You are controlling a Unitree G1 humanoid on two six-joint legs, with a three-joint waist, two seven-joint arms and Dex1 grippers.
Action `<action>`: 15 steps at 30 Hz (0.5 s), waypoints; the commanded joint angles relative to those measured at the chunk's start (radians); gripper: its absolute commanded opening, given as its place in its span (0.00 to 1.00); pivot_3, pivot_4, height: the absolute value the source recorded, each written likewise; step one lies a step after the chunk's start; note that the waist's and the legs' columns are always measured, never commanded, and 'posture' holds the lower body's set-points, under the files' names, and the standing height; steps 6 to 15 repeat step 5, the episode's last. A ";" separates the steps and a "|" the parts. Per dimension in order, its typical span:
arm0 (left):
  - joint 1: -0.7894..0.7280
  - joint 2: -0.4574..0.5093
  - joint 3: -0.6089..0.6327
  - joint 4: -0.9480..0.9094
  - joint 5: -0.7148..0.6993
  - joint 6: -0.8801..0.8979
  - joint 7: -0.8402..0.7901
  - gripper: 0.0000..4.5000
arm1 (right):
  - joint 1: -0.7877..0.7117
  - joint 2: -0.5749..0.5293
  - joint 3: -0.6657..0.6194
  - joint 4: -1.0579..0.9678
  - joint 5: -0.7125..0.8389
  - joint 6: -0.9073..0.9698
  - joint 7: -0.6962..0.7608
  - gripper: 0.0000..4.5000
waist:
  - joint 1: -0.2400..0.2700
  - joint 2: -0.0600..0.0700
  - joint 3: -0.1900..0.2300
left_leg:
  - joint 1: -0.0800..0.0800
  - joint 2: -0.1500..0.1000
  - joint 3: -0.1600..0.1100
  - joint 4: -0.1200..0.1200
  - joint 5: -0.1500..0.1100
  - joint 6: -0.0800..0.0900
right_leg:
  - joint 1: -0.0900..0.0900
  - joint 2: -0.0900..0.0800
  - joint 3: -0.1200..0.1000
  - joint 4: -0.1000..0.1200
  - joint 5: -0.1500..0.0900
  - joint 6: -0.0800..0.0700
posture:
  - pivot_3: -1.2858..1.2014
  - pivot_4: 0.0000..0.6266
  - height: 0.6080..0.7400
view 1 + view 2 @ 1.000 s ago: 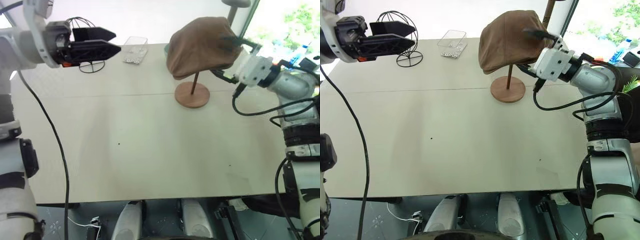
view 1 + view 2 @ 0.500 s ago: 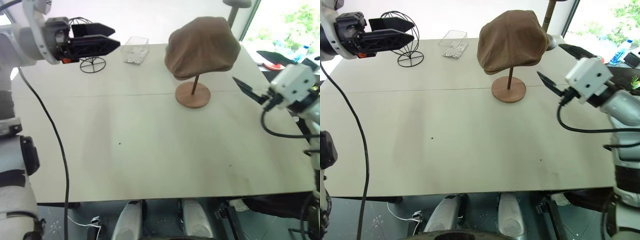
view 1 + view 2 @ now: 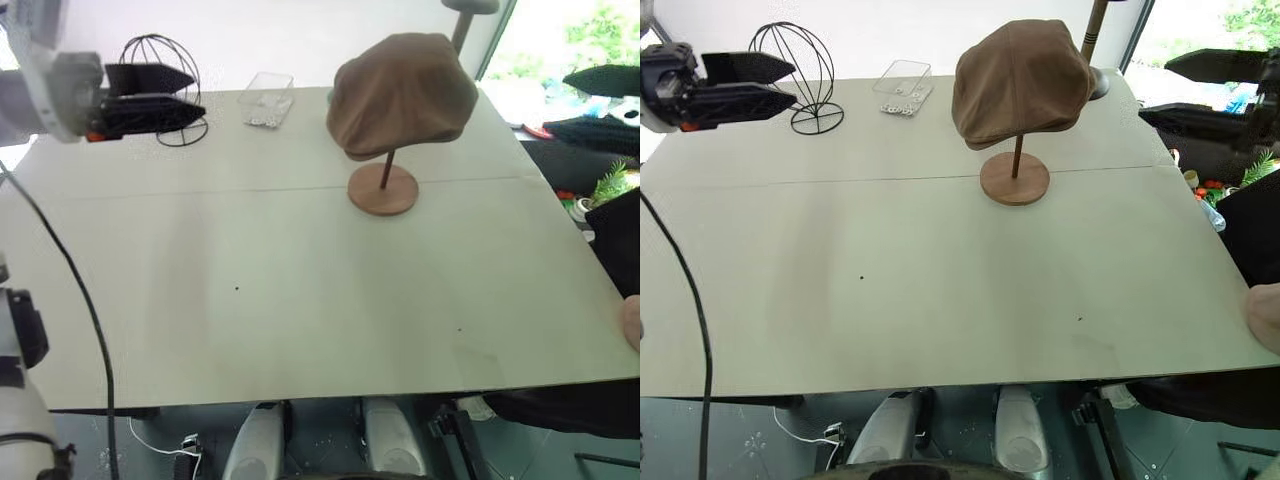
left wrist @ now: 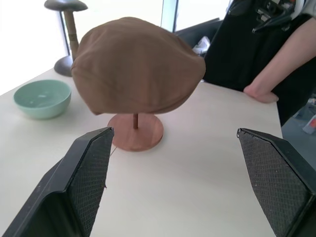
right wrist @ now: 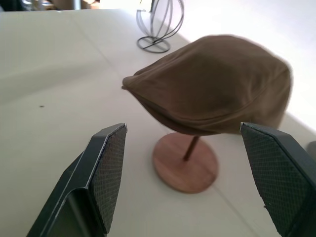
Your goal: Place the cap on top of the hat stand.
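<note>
The brown cap [image 3: 1018, 80] rests on top of the wooden hat stand [image 3: 1014, 178], drooping over its disc, at the far middle of the table. Only the stand's rod and round base [image 3: 383, 190] show. My right gripper [image 3: 1155, 90] hovers open off the table's far right edge, well apart from the cap, nothing between its fingers. My left gripper [image 3: 792, 83] stands open at the far left, level, pointing toward the cap. Both wrist views look at the cap [image 4: 136, 69] between empty open fingers [image 5: 108, 163].
A black wire head form [image 3: 818, 122] stands behind my left gripper. Beside it lies a clear plastic tray [image 3: 905, 85]. A green bowl [image 4: 42, 98] and a grey stand [image 4: 66, 29] sit behind the cap. A person's hand [image 3: 1265, 315] rests at the table's [image 3: 940, 280] right edge.
My right gripper has let go of the cap, pulled away to the right and rolled over. The cap stays on the stand. My left gripper has drifted a little left.
</note>
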 commanded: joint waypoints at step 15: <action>0.040 0.118 0.063 -0.053 -0.014 -0.006 -0.035 0.93 | -0.245 0.028 0.143 0.213 -0.112 0.020 0.212 0.83 | 0.002 0.000 0.000 | -0.009 -0.001 0.000 0.000 0.000 0.000 | -0.009 -0.001 0.000 0.001 0.002 0.004 | 0.52 0.24 1.00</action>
